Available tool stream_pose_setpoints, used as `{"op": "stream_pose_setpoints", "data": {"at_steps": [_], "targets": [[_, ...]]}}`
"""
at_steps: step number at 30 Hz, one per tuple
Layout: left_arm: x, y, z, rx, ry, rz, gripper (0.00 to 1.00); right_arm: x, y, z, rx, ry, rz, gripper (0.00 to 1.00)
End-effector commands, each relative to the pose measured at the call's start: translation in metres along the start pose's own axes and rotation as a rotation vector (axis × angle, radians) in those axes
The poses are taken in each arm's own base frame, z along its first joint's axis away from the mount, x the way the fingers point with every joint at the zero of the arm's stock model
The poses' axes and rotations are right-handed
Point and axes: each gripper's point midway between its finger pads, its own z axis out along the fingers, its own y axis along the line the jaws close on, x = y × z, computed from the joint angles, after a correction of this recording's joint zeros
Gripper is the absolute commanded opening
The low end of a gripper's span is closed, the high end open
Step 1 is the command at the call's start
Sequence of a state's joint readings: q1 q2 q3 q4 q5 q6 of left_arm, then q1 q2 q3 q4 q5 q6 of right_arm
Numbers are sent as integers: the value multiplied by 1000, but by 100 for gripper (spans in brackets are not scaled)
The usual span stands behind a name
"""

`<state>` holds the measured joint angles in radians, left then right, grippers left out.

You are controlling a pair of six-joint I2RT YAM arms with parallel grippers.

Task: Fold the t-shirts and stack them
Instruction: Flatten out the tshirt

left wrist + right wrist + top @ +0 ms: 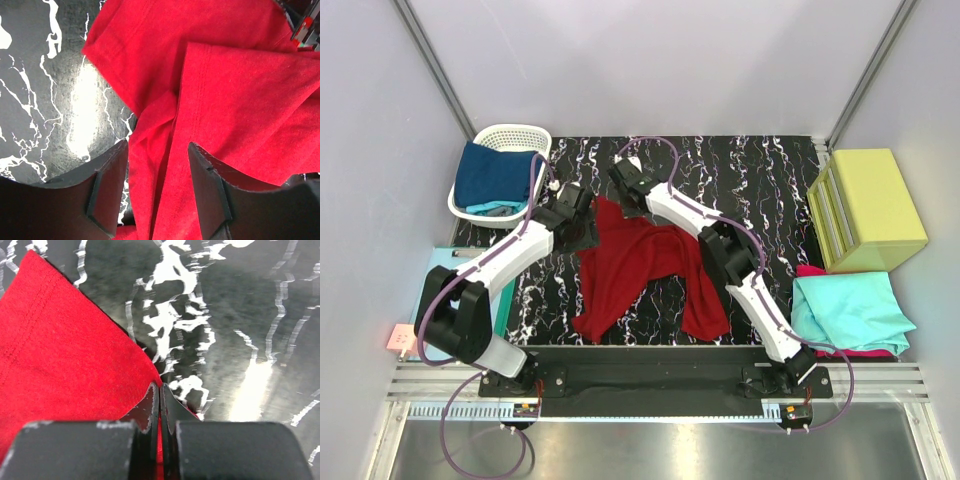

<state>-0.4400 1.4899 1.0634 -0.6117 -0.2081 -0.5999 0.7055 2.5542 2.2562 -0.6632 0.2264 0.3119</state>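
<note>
Closest to the arm bases, a small pink paper note (398, 338) sits off the table's left edge. If it carries any writing, it is too small to read. On the near right, a folded teal t-shirt (850, 310) lies on top of a magenta t-shirt (812, 271). This looks like the finished stack, kept to the side so the middle stays free for folding.

In the middle of the black, white-veined marble-pattern tabletop (770, 180) lies the dark red short-sleeved t-shirt (640, 270), rumpled and not yet folded. Both arms reach to its far edge. The right gripper (160, 390) is pinched closed on the shirt's hem, with a sliver of red cloth caught between its fingers. The left gripper (157, 147) has its jaws apart, straddling a raised fold of the same shirt. I cannot tell for certain whether its pads touch the cloth. Two grips along one edge would probably let the arms lift and pull the shirt flat.

Farther back on the left, a white slotted plastic basket (515, 135) holds a navy blue t-shirt (495, 175), apparently waiting its turn. At far right stands a yellow-green box (870, 205). No brand or label is legible anywhere.
</note>
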Motion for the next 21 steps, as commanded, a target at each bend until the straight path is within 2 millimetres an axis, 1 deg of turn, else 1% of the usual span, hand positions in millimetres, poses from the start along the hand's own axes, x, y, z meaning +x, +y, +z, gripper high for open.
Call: {"op": "stream_pose_setpoints", "data": {"at_steps": [1, 2, 3, 4, 5, 6, 7, 8, 12, 15, 18, 20, 21], "targets": [[-9, -13, -9, 68, -30, -13, 54, 9, -73, 4, 225, 56, 53, 0], [-8, -14, -10, 77, -26, -10, 54, -10, -89, 4, 229, 30, 98, 0], [-8, -14, -12, 82, -28, -8, 53, -16, -100, 2, 239, 31, 119, 0], [-7, -15, -13, 85, -27, -5, 53, -25, -108, 2, 243, 21, 128, 0], [-8, -15, -14, 89, -27, -5, 53, -46, -119, 4, 245, -23, 153, 0], [-8, -15, -16, 93, -30, -3, 52, -51, -127, 3, 253, -26, 156, 0], [-7, -15, -16, 94, -26, -1, 52, -62, -131, 3, 247, -50, 168, 0], [-8, -15, -18, 98, -27, 0, 52, -76, -145, -1, 248, -82, 208, 0], [-8, -17, -20, 105, -25, 11, 52, -95, -170, -6, 289, -140, 267, 0], [-9, -19, -17, 103, -21, 17, 52, -100, -184, -9, 318, -154, 278, 0], [-5, -26, -10, 97, -2, 37, 52, -102, -186, -10, 314, -160, 279, 0], [-1, -33, -7, 98, 4, 55, 52, -100, -188, -10, 307, -150, 281, 0], [1, -35, -1, 87, 16, 60, 52, -100, -187, -9, 301, -147, 279, 0]]}}
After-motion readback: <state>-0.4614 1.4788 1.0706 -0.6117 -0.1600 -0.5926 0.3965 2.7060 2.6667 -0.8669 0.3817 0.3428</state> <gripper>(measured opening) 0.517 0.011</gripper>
